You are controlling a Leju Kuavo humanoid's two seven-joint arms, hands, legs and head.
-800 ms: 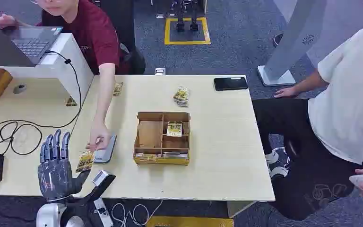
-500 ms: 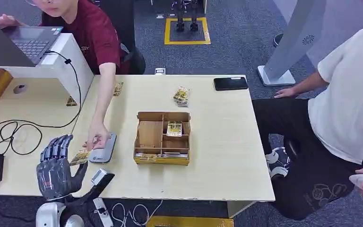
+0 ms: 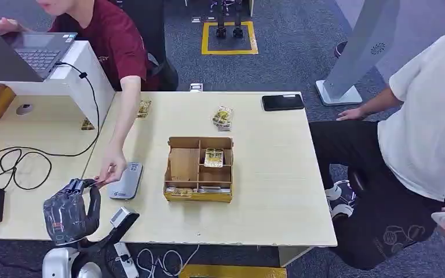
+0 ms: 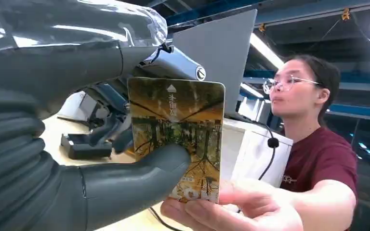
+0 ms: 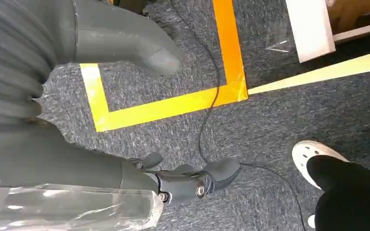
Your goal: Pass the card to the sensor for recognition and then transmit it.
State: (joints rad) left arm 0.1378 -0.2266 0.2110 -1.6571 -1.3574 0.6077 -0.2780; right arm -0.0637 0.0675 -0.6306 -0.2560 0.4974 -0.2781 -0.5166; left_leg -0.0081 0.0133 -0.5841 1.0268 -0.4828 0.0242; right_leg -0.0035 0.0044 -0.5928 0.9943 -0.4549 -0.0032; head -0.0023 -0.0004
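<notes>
My left hand (image 3: 70, 211) sits at the table's front left corner with its fingers curled in. In the left wrist view its thumb (image 4: 139, 168) and fingers pinch a yellow-brown picture card (image 4: 183, 120), which stands upright. The hand of a person in a dark red shirt (image 3: 110, 169) holds the same card by its other end, fingers under it (image 4: 231, 209). The grey sensor pad (image 3: 126, 180) lies flat on the table just to the right of my left hand. My right hand (image 5: 125, 173) hangs over the carpet with thumb and fingers apart, holding nothing.
A cardboard box with compartments (image 3: 199, 169) holding cards stands mid-table. A card stack (image 3: 222, 117) and a black phone (image 3: 283, 102) lie farther back. A laptop (image 3: 37, 52) and a looped cable (image 3: 17, 165) are at the left. A person in white (image 3: 423, 116) sits at the right.
My left hand's fingers stood spread and upright beside the card; they have curled down and now pinch it. The person's hand moved a little left with the card, to my hand.
</notes>
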